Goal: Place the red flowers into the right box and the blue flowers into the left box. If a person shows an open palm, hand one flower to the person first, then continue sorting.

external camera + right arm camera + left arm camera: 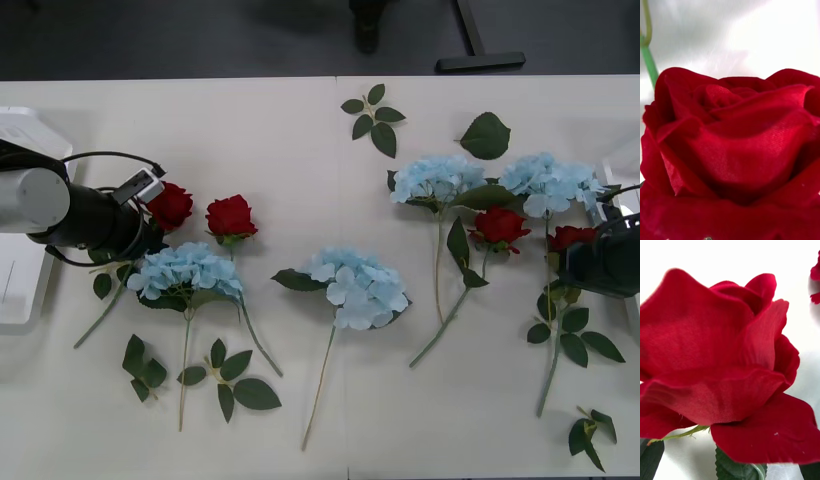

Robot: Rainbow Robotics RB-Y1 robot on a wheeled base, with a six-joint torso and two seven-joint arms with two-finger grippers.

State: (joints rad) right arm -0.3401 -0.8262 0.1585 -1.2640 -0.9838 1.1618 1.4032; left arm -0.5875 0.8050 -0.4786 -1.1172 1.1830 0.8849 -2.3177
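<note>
Hard against my left gripper, whose fingers I cannot make out as apart or together, sits a red rose; beside it lie another rose and a blue cluster. My right gripper, likewise hidden, is at a rose. Farther off lie blue flowers on the table; the left box is at its edge.

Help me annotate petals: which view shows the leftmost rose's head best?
The left wrist view: the leftmost rose shows petal folds and fabric weave. The front view has it small beside the left arm. The right wrist view frames another rose.
</note>
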